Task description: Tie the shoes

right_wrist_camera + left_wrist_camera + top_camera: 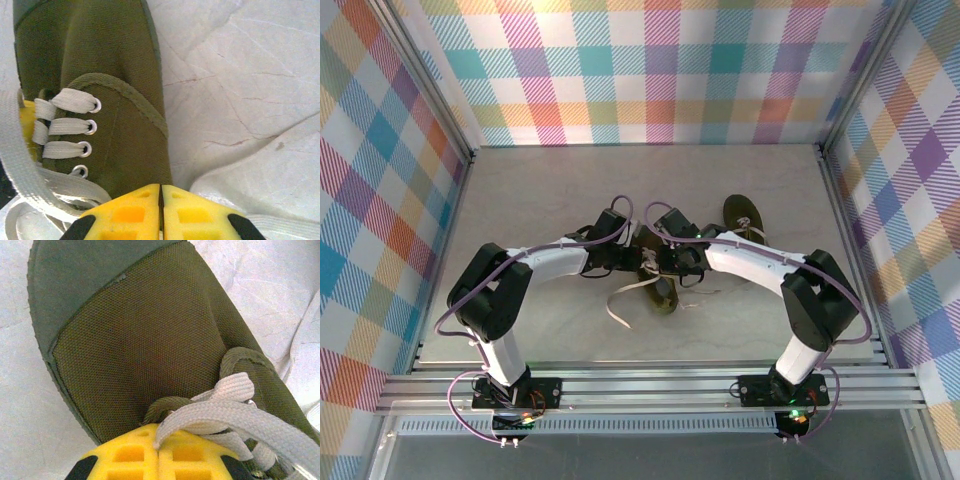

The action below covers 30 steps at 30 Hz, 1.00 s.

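One olive-brown shoe [661, 291] lies at the table's middle, under both wrists. The other shoe [745, 214] lies apart, behind the right arm. In the left wrist view the toe of the shoe [140, 340] is close below, and my left gripper [159, 434] is shut on a pale lace [225, 415] whose end is pinched between the yellow fingers. In the right wrist view my right gripper [161, 188] hangs beside the shoe's side [125, 140], its yellow fingers pressed together with nothing visible between them. Laced eyelets [70, 125] sit to its left. A loose lace [285, 226] runs under its right finger.
Loose lace ends [623, 305] trail on the pale table [540, 200] in front of the middle shoe. Plaid walls [650, 70] close the back and both sides. An aluminium rail [640, 385] runs along the near edge by the arm bases.
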Tool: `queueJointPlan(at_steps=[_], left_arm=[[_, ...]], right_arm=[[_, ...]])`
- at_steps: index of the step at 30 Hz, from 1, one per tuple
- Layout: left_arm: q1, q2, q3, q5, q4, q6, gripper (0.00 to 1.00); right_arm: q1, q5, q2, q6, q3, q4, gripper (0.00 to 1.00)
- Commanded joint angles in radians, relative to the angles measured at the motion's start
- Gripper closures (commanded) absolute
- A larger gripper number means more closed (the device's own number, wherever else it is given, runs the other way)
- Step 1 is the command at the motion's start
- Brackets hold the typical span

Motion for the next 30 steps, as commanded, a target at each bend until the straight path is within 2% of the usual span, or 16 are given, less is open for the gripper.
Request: queueJointPlan(at_steps=[1,4,6,11,14,20,30], left_arm=[[-0.006,0.022,0.005,-0.035,-0.004,-0.004,1.0],[-0.006,0.019,0.001,-0.027,0.002,-0.004,1.0],[-0.005,0.015,-0.001,-0.015,0.013,-0.002,1.0],[-0.005,0.014,-0.001,-0.007,0.016,-0.003,1.0],[-0.005,0.014,-0.001,-0.007,0.016,-0.004,1.0],[-0.004,0.007,0.002,0.003,0.021,-0.013,1.0],[0.002,0.005,-0.004,0.01,0.029,-0.021,1.0]], right_arm=[[-0.004,0.049,-0.062,0.023,-0.029,-0.019,0.91],[-0.003,0.033,-0.121,0.002,-0.076,0.065,0.92],[-0.003,-0.024,-0.162,-0.032,-0.113,0.146,0.86],[0.012,-0.14,-0.176,-0.12,-0.117,0.211,0.76],[0.048,-0.12,-0.167,-0.256,-0.089,0.187,0.76],[0.055,-0.159,-0.128,-0.508,-0.037,0.12,0.76],[0.11,-0.063,-0.058,-0.645,-0.007,0.11,0.76]])
